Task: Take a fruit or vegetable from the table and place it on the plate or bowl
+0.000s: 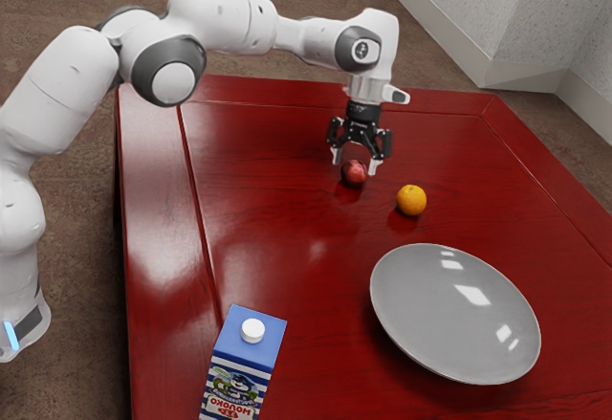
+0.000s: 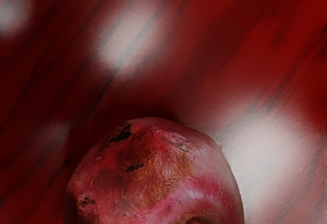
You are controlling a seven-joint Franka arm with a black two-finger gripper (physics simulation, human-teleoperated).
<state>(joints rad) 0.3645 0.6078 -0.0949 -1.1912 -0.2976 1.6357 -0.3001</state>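
A dark red pomegranate [image 1: 355, 172] rests on the red wooden table [image 1: 268, 238], near its middle. My black gripper [image 1: 358, 160] hangs straight over it, open, with a fingertip coming down on either side of the fruit's top. In the wrist view the pomegranate [image 2: 153, 178] looms close under my hand, its blotched skin and crown end facing the camera. An orange [image 1: 411, 199] lies a short way toward the exterior view's right of the pomegranate. A wide grey plate [image 1: 454, 312] sits nearer the table's front, below the orange.
A blue and white milk carton [image 1: 243, 366] stands upright at the front edge, toward the exterior view's left of the plate. The room's white wall corner [image 1: 507, 18] rises beyond the table's far right.
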